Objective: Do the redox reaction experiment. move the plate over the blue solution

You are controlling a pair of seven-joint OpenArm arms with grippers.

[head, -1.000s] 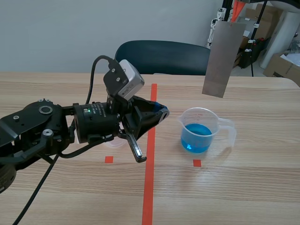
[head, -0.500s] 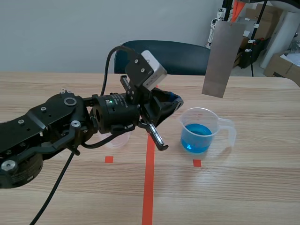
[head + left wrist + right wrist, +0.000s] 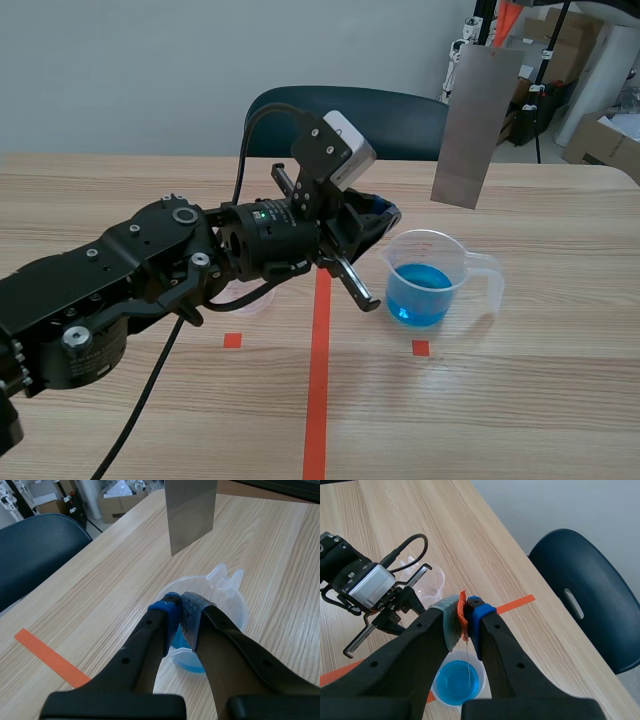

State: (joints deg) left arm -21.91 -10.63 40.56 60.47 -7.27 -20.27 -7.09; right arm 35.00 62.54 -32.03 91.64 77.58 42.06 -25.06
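A grey metal plate (image 3: 477, 125) hangs upright in the air, its lower edge above and a little beyond a clear beaker (image 3: 432, 275) holding blue solution (image 3: 420, 290). In the right wrist view my right gripper (image 3: 465, 611) is shut on the plate's top, where an orange tab shows. The plate (image 3: 468, 657) is edge-on there, running down toward the beaker (image 3: 457, 682). My left gripper (image 3: 385, 215) is shut on nothing, its tips close to the beaker's left rim. In the left wrist view the meeting fingertips (image 3: 177, 605) lie just over the beaker (image 3: 220, 587), with the plate (image 3: 190, 512) ahead.
A small empty clear cup (image 3: 250, 297) stands on the table under the left arm, seen also as a cup (image 3: 431, 582) in the right wrist view. A dark blue chair (image 3: 350, 120) stands behind the far table edge. Cardboard boxes (image 3: 605, 140) sit at the back right.
The left arm has swung forward and to the right, bringing its shut gripper up to the beaker. Plate and beaker have stayed put.
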